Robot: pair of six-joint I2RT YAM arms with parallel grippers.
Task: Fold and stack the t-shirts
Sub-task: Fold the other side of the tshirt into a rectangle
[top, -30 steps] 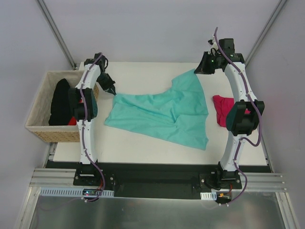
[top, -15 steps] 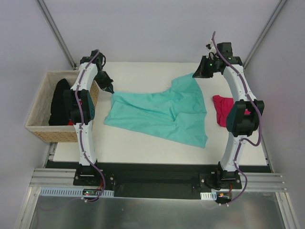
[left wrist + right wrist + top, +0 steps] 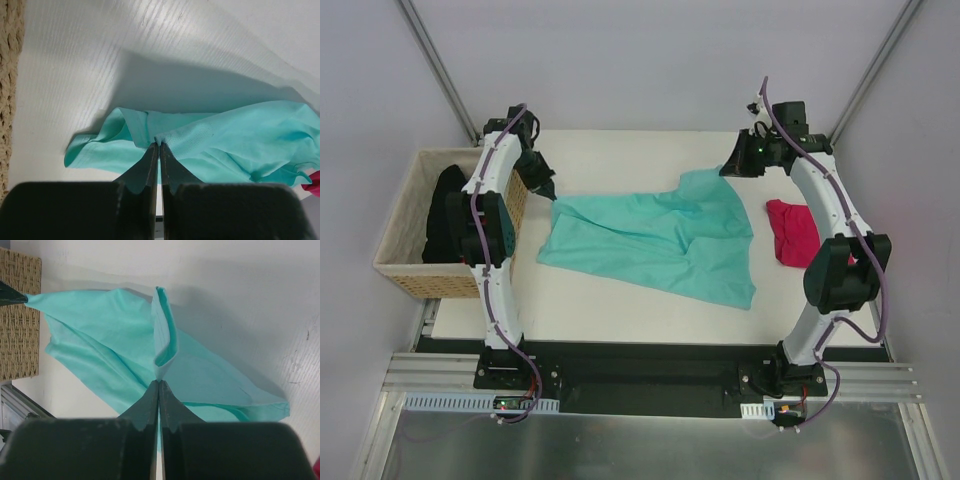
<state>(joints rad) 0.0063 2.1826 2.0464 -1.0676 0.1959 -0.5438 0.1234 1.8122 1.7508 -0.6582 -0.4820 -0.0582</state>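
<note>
left gripper (image 3: 159, 146): clamped on teal t-shirt (image 3: 655, 240) edge beside basket (image 3: 405, 275) | right gripper (image 3: 158, 383): clamped on its far edge | pink t-shirt (image 3: 793, 231): laid right of it

The left arm (image 3: 485, 215) hides part of the basket (image 3: 396, 232) and its black cloth (image 3: 445, 210). The magenta t-shirt (image 3: 314, 189) — left wrist view — is a sliver cut by the edge.

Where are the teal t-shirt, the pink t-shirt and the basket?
teal t-shirt (image 3: 650, 240), top view, middle of the spread cloth
pink t-shirt (image 3: 795, 232), top view, middle of the bundle
basket (image 3: 430, 284), top view, near woven wall
</note>
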